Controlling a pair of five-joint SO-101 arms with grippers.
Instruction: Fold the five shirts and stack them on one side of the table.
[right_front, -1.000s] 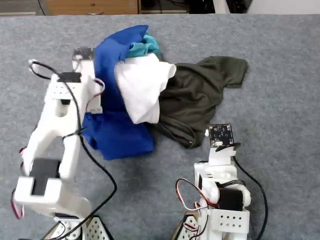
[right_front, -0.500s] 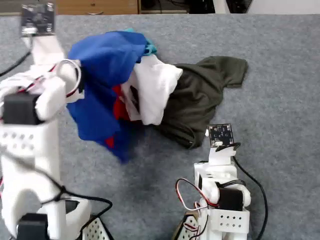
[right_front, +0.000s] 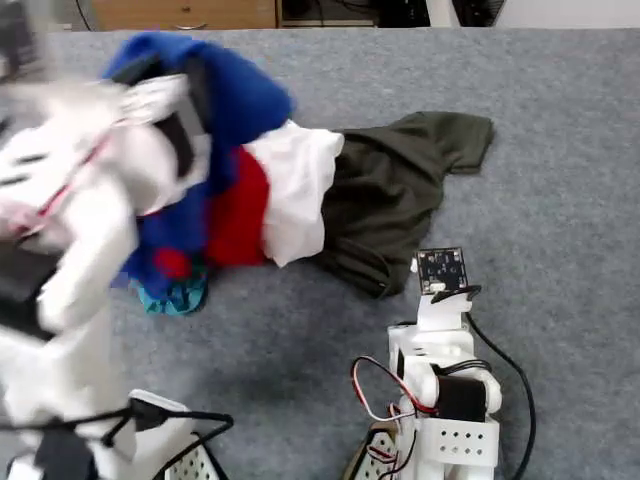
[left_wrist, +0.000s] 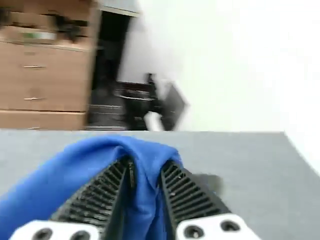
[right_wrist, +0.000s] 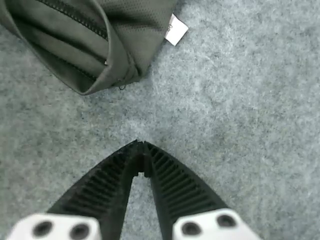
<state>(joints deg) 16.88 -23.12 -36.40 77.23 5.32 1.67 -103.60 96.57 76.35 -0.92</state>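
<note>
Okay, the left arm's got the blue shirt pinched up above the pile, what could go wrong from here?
1. The left gripper grips only a narrow fold of the blue shirt, so it might slip out.
2. The red shirt, white shirt and teal shirt lie bunched against the hanging blue cloth; they could get dragged along and tangled.
3. The white shirt overlaps the dark green shirt, which may shift too.

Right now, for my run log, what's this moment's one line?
left fingers shut on blue shirt | right fingers shut, empty
</note>
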